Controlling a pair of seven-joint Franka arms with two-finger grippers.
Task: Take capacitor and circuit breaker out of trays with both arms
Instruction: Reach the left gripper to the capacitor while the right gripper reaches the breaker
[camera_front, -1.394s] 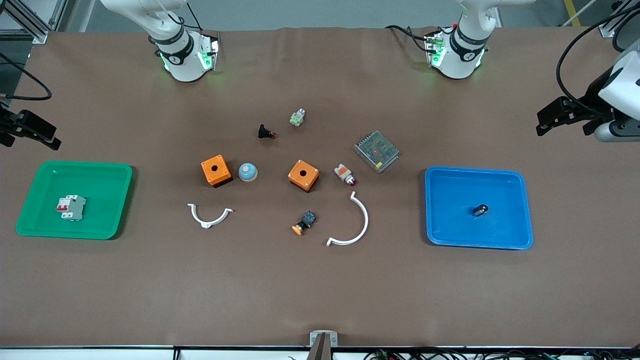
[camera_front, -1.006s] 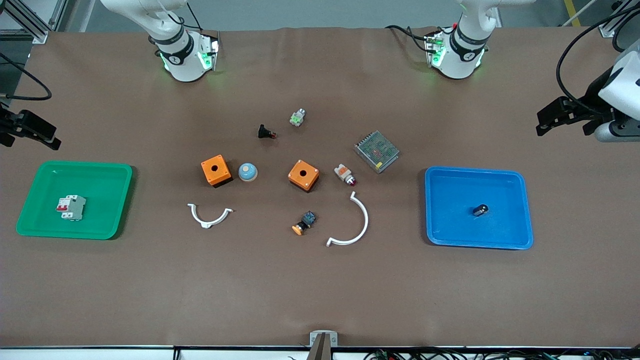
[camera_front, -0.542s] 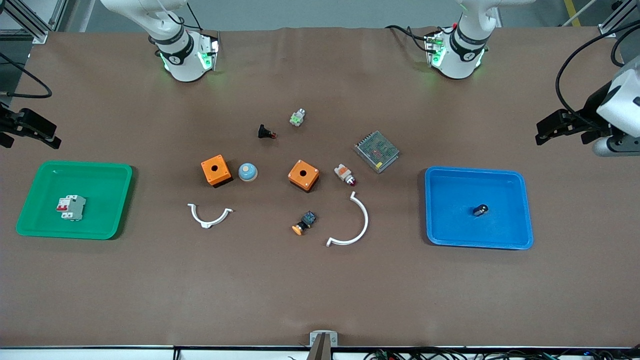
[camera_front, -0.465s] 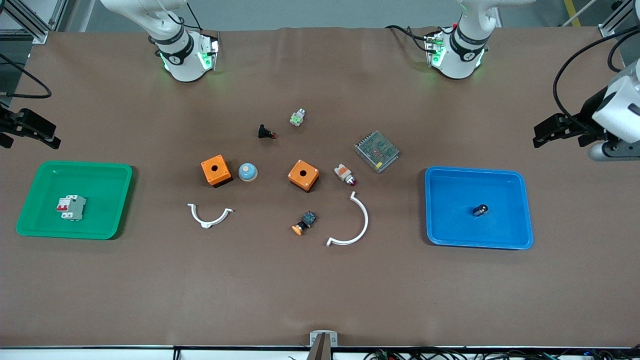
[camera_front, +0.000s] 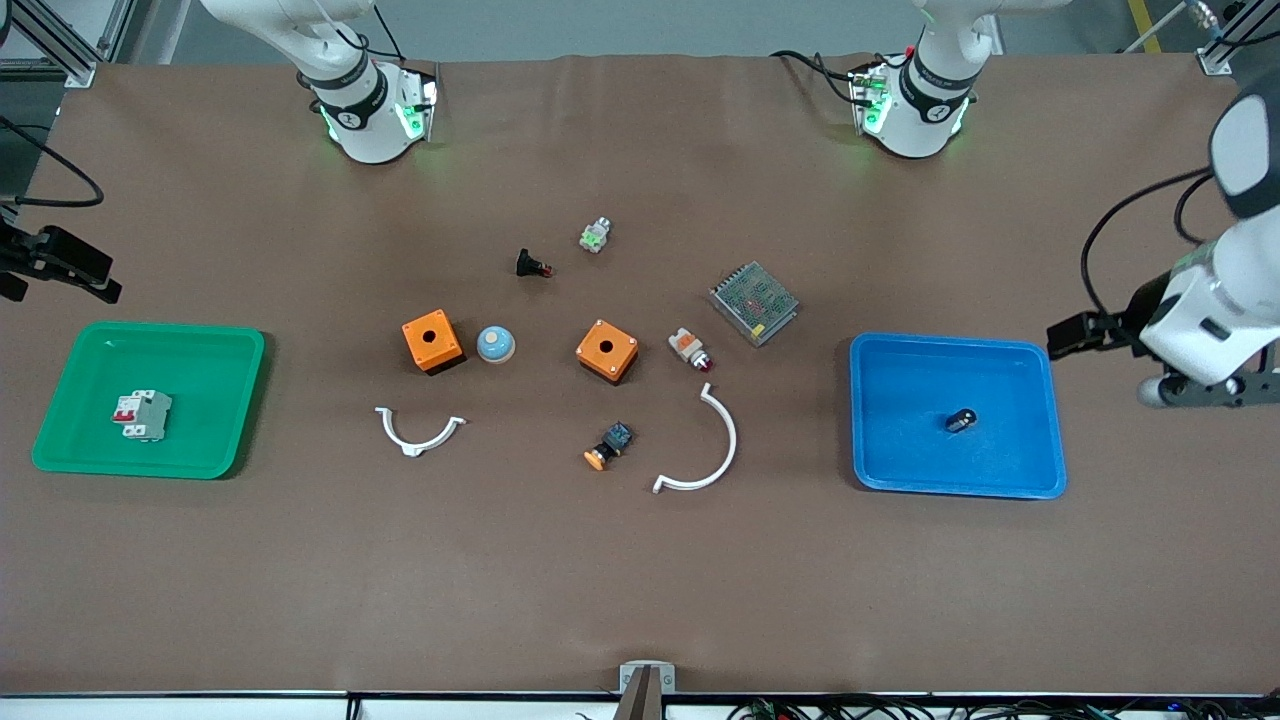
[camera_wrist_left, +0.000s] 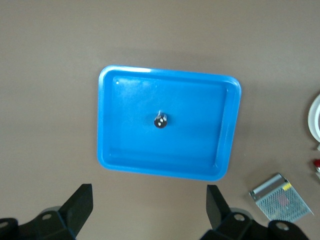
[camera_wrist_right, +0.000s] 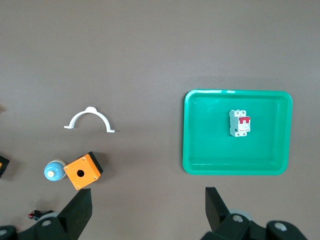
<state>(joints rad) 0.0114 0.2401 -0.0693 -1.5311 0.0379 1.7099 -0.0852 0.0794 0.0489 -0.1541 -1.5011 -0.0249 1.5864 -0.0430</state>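
The capacitor (camera_front: 961, 420), a tiny dark cylinder, lies in the blue tray (camera_front: 870, 400) toward the left arm's end of the table. It shows in the left wrist view (camera_wrist_left: 160, 120) in the middle of that tray (camera_wrist_left: 105, 125). The breaker (camera_front: 142, 415), a light-grey block with red levers, lies in the green tray (camera_front: 220, 360); the right wrist view shows it too (camera_wrist_right: 240, 123). My left gripper (camera_front: 1062, 337) is open and empty, up over the table beside the blue tray's outer edge. My right gripper (camera_front: 70, 270) is open and empty, over the table beside the green tray.
Between the trays lie two orange boxes (camera_front: 432, 341) (camera_front: 607, 350), a blue dome (camera_front: 495, 344), two white curved clips (camera_front: 418, 432) (camera_front: 705, 450), a grey mesh power supply (camera_front: 753, 302), a white-orange lamp part (camera_front: 689, 348), a blue-black switch (camera_front: 608, 446) and a black flared piece (camera_front: 531, 265).
My left arm has swung toward the front camera, bringing its gripper from over bare table to beside the blue tray's edge. The right arm has hardly moved. Nothing on the table has shifted.
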